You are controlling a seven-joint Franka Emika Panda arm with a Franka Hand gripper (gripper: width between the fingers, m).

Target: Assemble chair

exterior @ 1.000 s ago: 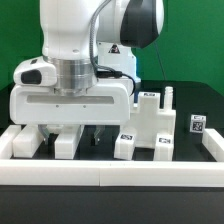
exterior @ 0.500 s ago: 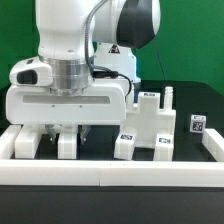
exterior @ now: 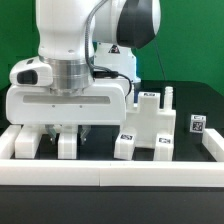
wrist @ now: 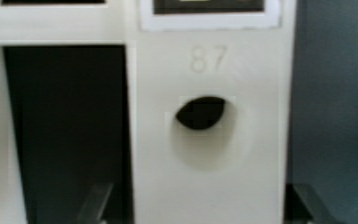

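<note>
My gripper (exterior: 68, 133) is down at the table near the front rail, and its wide white hand hides most of what lies under it. A white chair part (exterior: 66, 146) pokes out below the fingers. In the wrist view that part is a long white bar (wrist: 208, 160) with a round black hole (wrist: 201, 113), and a tag (wrist: 206, 14) sits at its far end. My gripper (wrist: 202, 208) is shut on this bar, a dark finger (wrist: 91, 205) pressed against each long side. A second blocky chair part (exterior: 148, 124) with small tags stands to the exterior view's right.
A long white border rail (exterior: 110, 171) runs along the front, with a rail end (exterior: 18, 144) at the exterior view's left. A small tagged white piece (exterior: 197, 125) stands at the far right on the black table. The arm's cables hang behind the hand.
The fingers have closed onto the white bar. The hand shifted slightly toward the exterior view's left a second ago and has held still since.
</note>
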